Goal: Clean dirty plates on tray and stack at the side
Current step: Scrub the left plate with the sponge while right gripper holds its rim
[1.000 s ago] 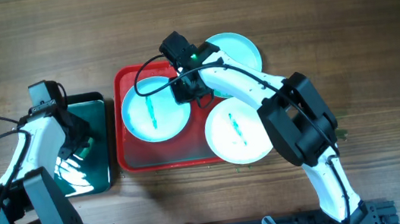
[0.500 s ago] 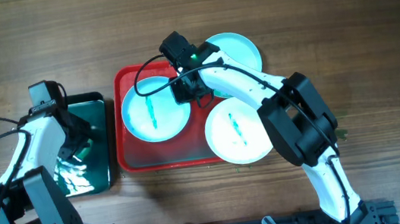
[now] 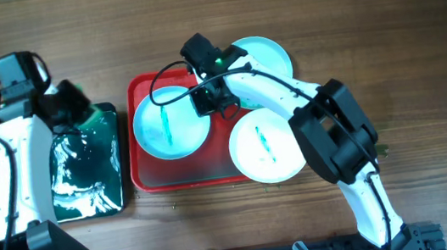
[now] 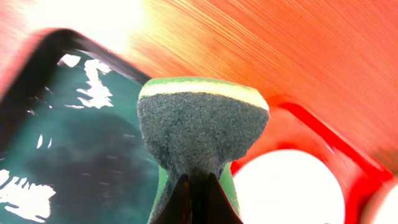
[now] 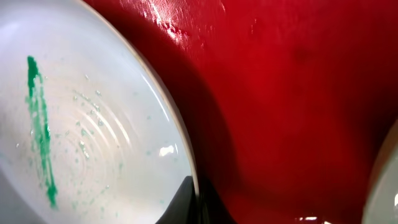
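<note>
The red tray [image 3: 148, 173] holds a pale plate [image 3: 170, 125] with a teal smear at its left. My right gripper [image 3: 206, 101] is shut on that plate's right rim; the wrist view shows the rim [image 5: 180, 149] between the fingers [image 5: 198, 208] and the smear [image 5: 38, 130]. A second smeared plate [image 3: 265, 147] lies over the tray's right edge. A third plate [image 3: 265, 56] lies at the back right. My left gripper [image 3: 63, 106] is shut on a green and grey sponge [image 4: 202, 127], held above the far right corner of the black tray [image 3: 84, 172].
The black tray [image 4: 74, 149] holds shiny green water. Bare wood table [image 3: 422, 75] lies to the right and behind. Cables run from both arms.
My left arm has lifted the sponge out of the black tray's water and moved it back and up toward the tray's far corner. The right gripper and plates have stayed put.
</note>
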